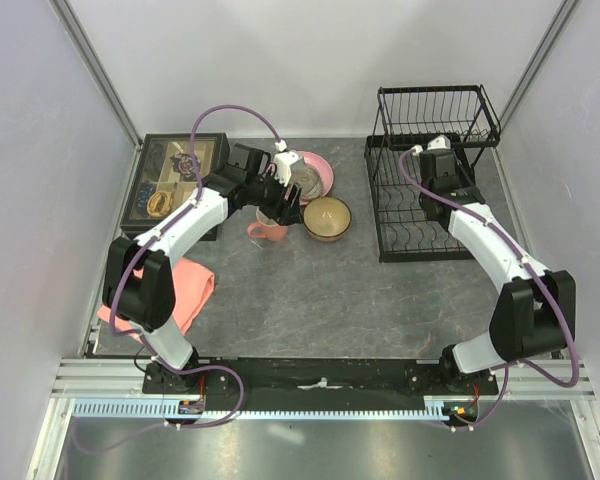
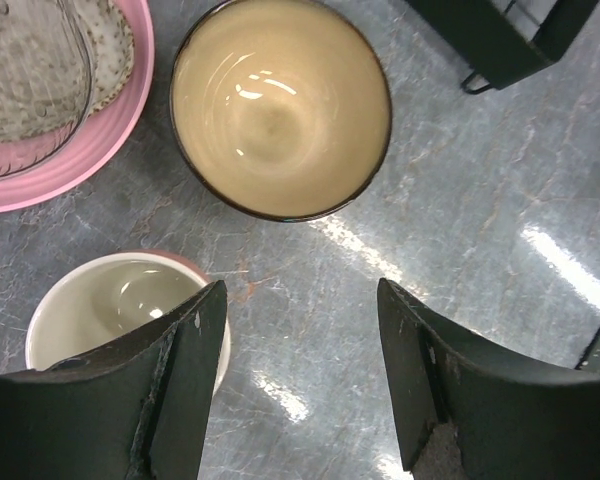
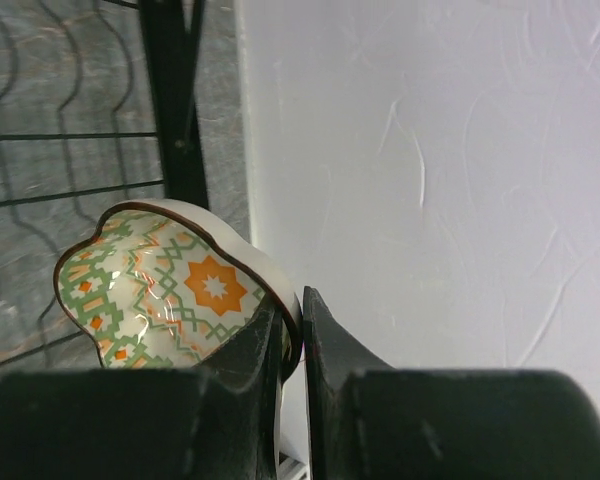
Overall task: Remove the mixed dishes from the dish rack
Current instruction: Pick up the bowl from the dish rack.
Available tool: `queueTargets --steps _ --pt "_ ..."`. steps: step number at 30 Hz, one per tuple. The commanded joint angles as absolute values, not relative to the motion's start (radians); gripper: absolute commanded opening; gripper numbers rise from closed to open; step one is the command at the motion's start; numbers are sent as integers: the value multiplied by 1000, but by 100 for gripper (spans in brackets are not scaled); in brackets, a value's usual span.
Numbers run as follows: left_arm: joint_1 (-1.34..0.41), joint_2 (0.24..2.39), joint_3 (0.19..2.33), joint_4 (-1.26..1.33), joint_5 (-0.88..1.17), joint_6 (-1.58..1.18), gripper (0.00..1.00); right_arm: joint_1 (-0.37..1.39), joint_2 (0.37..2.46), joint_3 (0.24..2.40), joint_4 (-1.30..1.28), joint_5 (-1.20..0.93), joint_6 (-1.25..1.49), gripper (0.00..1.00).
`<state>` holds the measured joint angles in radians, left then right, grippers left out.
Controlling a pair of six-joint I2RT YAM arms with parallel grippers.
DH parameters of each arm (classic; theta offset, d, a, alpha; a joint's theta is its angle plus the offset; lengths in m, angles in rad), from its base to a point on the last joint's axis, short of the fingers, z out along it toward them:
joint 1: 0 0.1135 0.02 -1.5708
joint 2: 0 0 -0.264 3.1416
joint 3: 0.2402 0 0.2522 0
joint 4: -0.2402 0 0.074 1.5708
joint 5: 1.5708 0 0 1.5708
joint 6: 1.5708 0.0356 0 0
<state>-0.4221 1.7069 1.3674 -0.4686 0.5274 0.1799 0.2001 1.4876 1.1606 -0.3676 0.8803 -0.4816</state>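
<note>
We're seeing: pink plate, grey speckled plate, salmon mug, brown-rimmed bowl cream inside, black rack, small dish showing green-orange geometric pattern, brown edge.

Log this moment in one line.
left tool open by salmon-pink ceramic mug | right tool shut on green-orange patterned ceramic dish over black wire dish rack | brown-rimmed beige bowl on table

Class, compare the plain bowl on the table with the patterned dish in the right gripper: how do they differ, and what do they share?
Inside: the bowl is plain glossy tan; the patterned dish shows a green and orange pattern. Rim: the bowl's is round; the dish's is wavy. State: the bowl sits upright on the table, untouched; the dish is pinched at its rim by the right gripper. Both have dark brown rims.
</note>
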Motion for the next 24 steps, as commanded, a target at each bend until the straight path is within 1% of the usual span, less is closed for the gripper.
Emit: queueTargets --steps 1,8,12,20,24 --pt "-419 1641 1400 -434 580 114 69 242 1402 1223 -452 815 -402 0" --pt "-422 1634 1430 -428 624 39 69 324 1350 1276 -560 669 -344 0" --pt "-434 1631 1434 -396 632 9 69 360 1332 1315 -597 534 -310 0" --pt "-465 1611 1399 -316 626 -83 69 436 1336 1338 -589 492 -337 0" --pt "-495 1640 1442 -316 604 -103 69 462 1331 1347 -586 422 -333 0"
